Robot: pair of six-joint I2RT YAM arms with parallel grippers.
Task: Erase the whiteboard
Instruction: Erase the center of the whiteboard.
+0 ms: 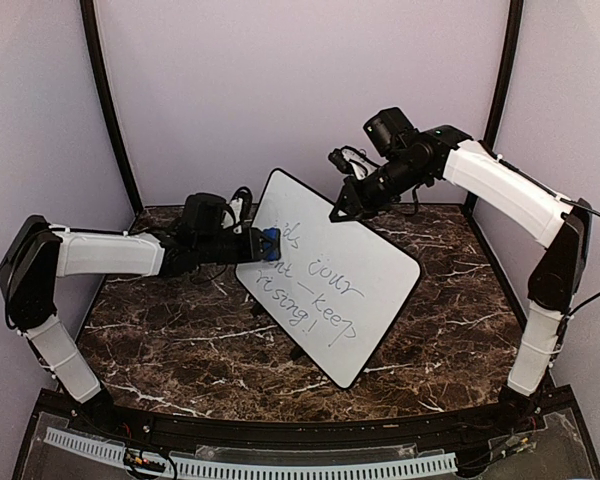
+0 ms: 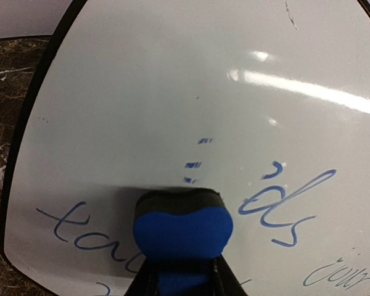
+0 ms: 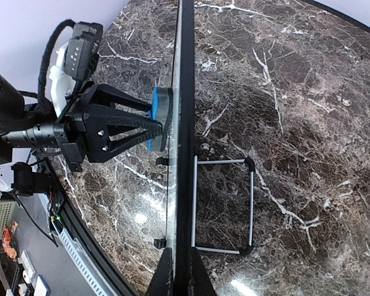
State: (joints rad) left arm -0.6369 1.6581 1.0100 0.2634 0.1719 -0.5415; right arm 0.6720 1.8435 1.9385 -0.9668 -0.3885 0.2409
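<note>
The whiteboard [image 1: 365, 262] stands tilted on the marble table, with blue handwriting across its face [image 2: 277, 203]. My left gripper [image 1: 260, 245] is shut on a blue eraser [image 1: 271, 244] with a dark felt side, and the felt is pressed flat against the board's upper left part. In the left wrist view the eraser [image 2: 182, 229] sits among smeared strokes, with wiped white board [image 2: 172, 92] above it. My right gripper [image 1: 341, 212] is shut on the board's top edge. In the right wrist view the board [image 3: 185, 111] runs edge-on between its fingers [image 3: 166, 277].
A thin wire stand [image 3: 251, 206] props the board from behind on the dark marble table [image 1: 170, 340]. A black curved rail [image 1: 280, 430] runs along the near edge. Purple walls [image 1: 300, 90] close in the back and sides.
</note>
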